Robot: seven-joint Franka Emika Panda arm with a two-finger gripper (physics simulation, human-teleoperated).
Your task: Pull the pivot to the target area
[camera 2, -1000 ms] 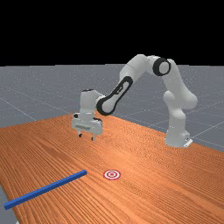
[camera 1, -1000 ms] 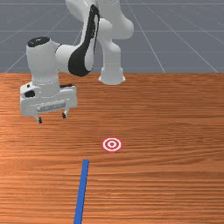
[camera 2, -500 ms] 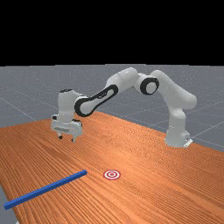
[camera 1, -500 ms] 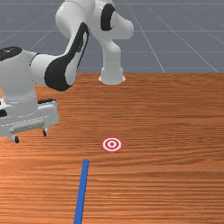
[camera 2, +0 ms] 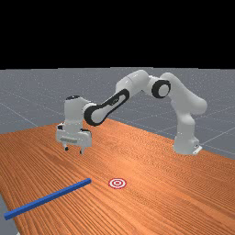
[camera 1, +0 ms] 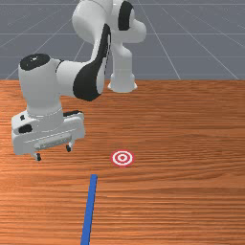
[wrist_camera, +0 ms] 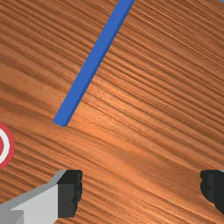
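In the front view my gripper (camera 1: 53, 153) hangs above the table, to the left of the blue bar (camera 1: 89, 208) and the red-and-white target (camera 1: 122, 158). The far view has the gripper (camera 2: 74, 150) raised over the wood, beyond the bar (camera 2: 48, 198), with the target (camera 2: 117, 183) to the right of the bar's end. Wide apart in the wrist view, the fingers of the gripper (wrist_camera: 141, 191) are open with nothing between them. There the near end of the bar (wrist_camera: 89, 70) lies ahead of the fingers, touching neither, and the target (wrist_camera: 4, 145) is partly cut off.
The orange-brown table (camera 1: 182, 191) carries the bar, which lies flat and runs toward the table's edge at the far view's left. My arm's base (camera 2: 186, 143) stands at the far view's right.
My hand first swung toward the front view's left, then came back part of the way to the right. It is lower and closer to the bar than a second ago. Bar and target are unmoved.
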